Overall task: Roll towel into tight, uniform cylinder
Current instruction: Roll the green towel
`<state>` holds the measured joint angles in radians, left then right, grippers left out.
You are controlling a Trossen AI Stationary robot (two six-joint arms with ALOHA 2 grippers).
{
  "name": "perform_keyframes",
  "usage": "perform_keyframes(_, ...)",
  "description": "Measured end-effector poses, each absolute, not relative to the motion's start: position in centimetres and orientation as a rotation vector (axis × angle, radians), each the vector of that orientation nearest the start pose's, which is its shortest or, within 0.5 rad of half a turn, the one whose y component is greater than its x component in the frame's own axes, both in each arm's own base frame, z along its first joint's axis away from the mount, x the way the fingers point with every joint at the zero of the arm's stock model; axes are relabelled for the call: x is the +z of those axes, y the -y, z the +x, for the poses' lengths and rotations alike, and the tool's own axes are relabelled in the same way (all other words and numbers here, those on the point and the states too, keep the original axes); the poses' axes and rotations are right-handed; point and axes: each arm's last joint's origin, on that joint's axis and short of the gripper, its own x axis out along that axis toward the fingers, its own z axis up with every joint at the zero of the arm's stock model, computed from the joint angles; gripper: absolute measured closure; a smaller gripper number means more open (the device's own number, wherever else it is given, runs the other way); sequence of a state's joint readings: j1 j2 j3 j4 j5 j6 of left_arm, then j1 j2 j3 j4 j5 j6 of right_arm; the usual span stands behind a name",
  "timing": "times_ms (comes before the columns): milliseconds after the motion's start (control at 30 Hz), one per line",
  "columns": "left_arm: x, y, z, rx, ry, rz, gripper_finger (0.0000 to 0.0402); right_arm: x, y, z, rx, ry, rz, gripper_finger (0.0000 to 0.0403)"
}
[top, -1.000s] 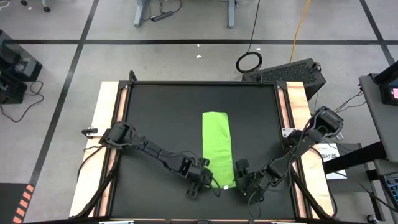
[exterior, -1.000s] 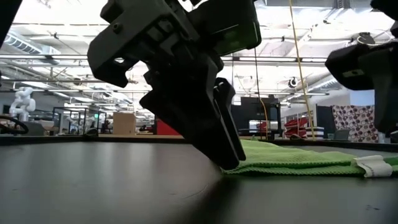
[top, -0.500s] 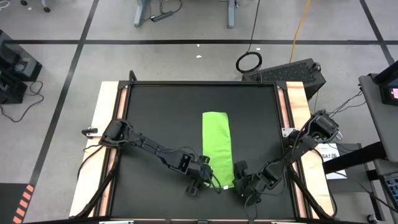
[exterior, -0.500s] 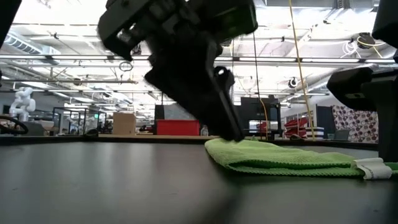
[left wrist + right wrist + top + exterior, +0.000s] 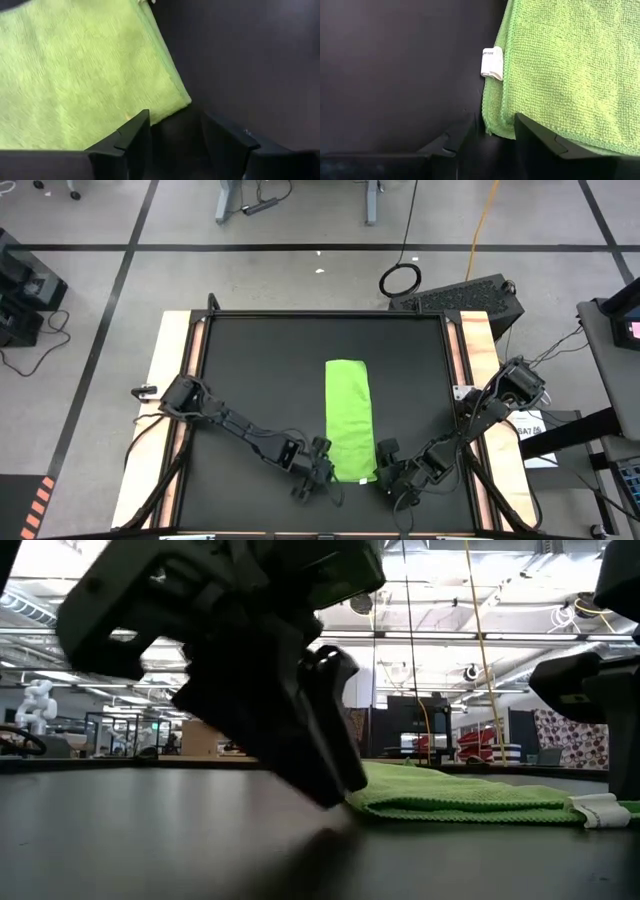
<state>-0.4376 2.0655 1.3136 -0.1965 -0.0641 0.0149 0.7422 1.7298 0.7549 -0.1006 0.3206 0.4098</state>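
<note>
Both hands sit open at the towel's [image 5: 349,418] near corners, left hand [image 5: 322,473] and right hand [image 5: 386,471] each needing to pinch its corner before rolling begins.

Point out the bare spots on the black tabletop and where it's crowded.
Bare black tabletop lies on both sides of the folded lime-green cloth towel and beyond its far end. The near end is crowded: left gripper and right gripper flank its corners.

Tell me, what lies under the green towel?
The towel lies folded flat on the black tabletop. Only tabletop shows around its edges; whatever its folds cover is hidden.
</note>
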Motion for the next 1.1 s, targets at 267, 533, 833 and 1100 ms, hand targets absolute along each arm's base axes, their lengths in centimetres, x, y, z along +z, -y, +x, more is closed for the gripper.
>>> perform_keyframes(267,13.0,17.8,38.4,-0.294,-0.868,0.265,0.022,10.8,-19.1,22.2,0.159,-0.98,-0.131,0.0271)
perform_keyframes(533,11.9,18.2,38.7,-0.29,-0.867,0.213,0.024,10.8,-19.1,22.1,0.154,-0.984,-0.115,0.0293)
perform_keyframes(833,11.8,18.4,38.6,-0.35,-0.876,0.209,0.0291,10.8,-19.1,22.2,0.148,-0.99,-0.09,0.0372)
perform_keyframes(1100,12.2,18.7,38.6,-0.436,-0.853,0.174,0.0258,10.8,-19.0,22.2,0.129,-0.993,-0.059,0.0397)
